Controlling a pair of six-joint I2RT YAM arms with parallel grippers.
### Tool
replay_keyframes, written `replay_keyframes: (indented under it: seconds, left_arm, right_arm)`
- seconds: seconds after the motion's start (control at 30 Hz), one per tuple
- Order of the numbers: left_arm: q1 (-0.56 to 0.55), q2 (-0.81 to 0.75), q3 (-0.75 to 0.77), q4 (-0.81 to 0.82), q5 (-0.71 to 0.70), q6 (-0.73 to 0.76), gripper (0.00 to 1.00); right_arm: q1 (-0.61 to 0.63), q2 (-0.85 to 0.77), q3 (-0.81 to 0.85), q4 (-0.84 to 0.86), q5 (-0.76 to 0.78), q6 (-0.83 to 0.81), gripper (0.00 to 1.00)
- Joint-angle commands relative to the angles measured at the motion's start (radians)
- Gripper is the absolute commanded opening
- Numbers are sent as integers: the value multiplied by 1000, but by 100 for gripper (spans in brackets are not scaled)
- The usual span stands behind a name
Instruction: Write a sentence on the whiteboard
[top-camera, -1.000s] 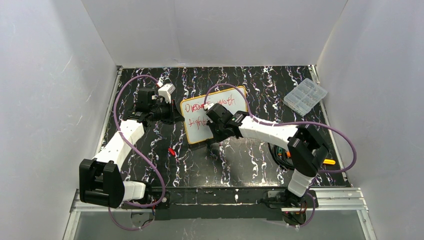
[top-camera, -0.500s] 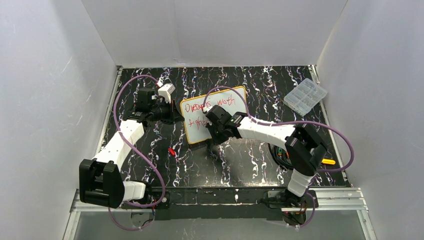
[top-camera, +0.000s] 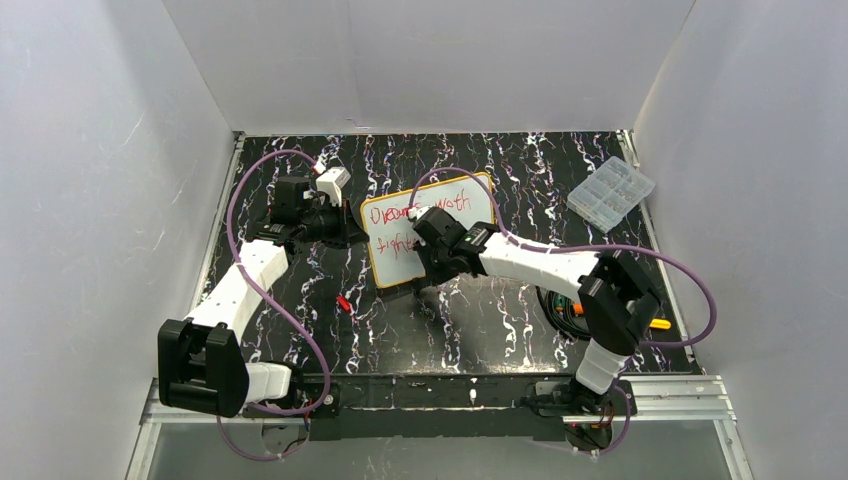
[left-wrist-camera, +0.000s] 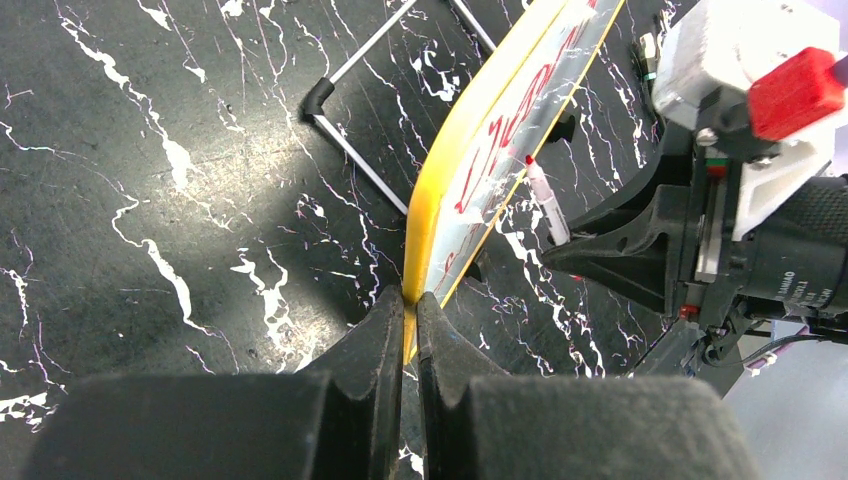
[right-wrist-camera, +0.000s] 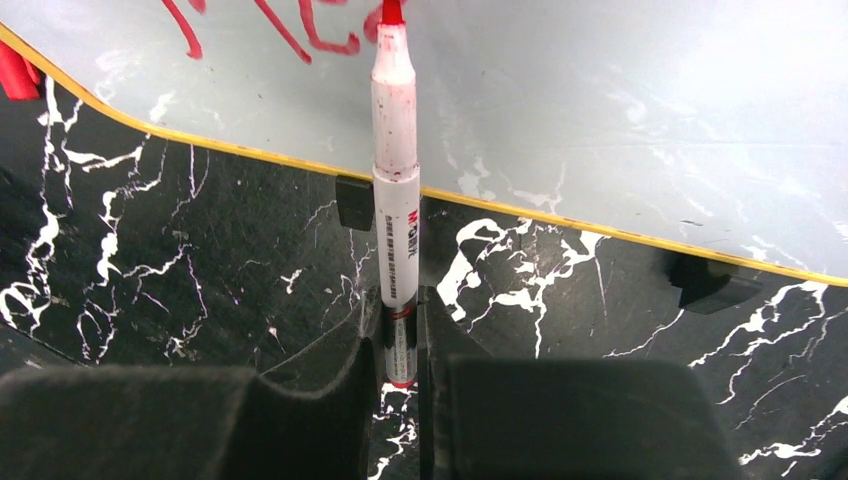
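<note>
The left gripper (left-wrist-camera: 408, 302) was closed to a narrow slot on the orange-yellow frame at the lower left edge of the whiteboard (top-camera: 396, 264), one finger on each side of the frame. The right gripper (right-wrist-camera: 400, 318) was clamped on the lower barrel of a white marker (right-wrist-camera: 396, 200). The marker pointed straight away from the fingers, and its red tip appeared to meet the board face beside the red strokes.

The whiteboard stood at a tilt in the middle of the table, slightly toward the far side, between the two wrists. The sentence (top-camera: 388, 216) ran across it in red in two lines, and the right wrist covered part of both. Two black clip feet (right-wrist-camera: 353, 203) sat under the lower frame edge and rested on the table. In the left wrist view, a thin wire leg (left-wrist-camera: 345, 150) with a black tip lay on the surface behind the board.

The table (top-camera: 500, 310) was black with white marble veining. A small red item (top-camera: 343, 303) lay on it near the front left of the board. A clear compartment box (top-camera: 611, 192) lay at the far right corner, well apart from the board. Purple cables (top-camera: 240, 200) looped over both arms. A metal rail (top-camera: 680, 395) ran along the near edge. Plain white walls (top-camera: 430, 60) enclosed the left, far and right sides.
</note>
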Motion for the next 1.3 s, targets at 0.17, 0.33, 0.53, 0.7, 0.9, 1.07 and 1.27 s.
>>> replay_keyframes:
  seconds: [0.17,0.33,0.53,0.7,0.9,1.07,1.27]
  left_arm:
    - [-2,-52,-10,2,23,3,0]
    - [-2,-53,-10,2,22,4,0]
    - [-2,-51,-10,2,23,4,0]
    - [-3,-53,-10,1,21,4,0]
    - [-3,-56,-10,2,21,3,0]
    - [-3,-56,-10,2,21,4,0]
    - [-2,-58,-10,3,21,2,0]
  right_arm:
    - [-5,-14,87,14,62,-18,1]
    - [-12,-2,76,11,59,-12,1]
    - [-22,12,61,16,44,-9,1]
    - [-27,31,69,18,23,-15,1]
    - [-30,32,72,13,14,-19,1]
    - [-30,-44,42,22,54,-16,1]
    - [-30,-72,-19,29,66,-1,1]
